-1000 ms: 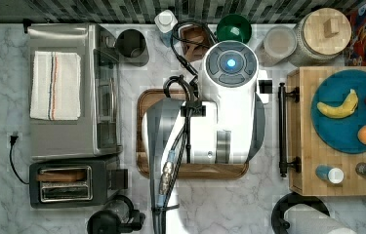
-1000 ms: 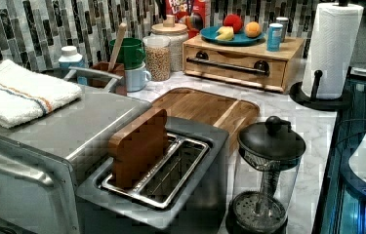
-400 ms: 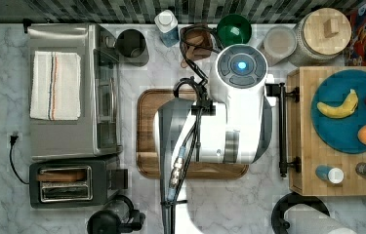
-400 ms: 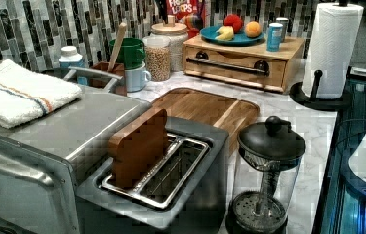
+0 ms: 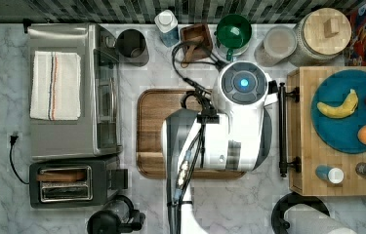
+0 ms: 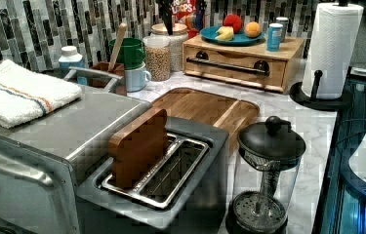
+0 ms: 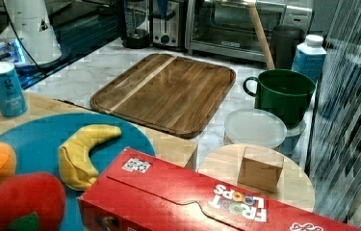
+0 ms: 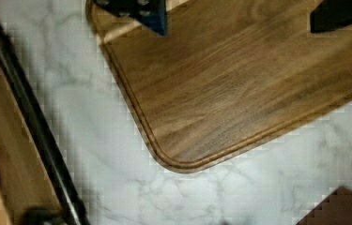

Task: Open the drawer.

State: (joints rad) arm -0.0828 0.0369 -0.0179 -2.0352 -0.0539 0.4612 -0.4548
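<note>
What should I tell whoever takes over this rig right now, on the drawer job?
Gripper: fingers apart, holding nothing, above the tray, not touching the handle.
Drawer: shut, front flush with its box under the blue plate in the left view. The bar handle runs across its front, beside the tray, with bare counter between them.
Done: arm is near the drawer in the top view.
Left: reach the handle, close on it, pull the drawer out toward the tray.
</note>
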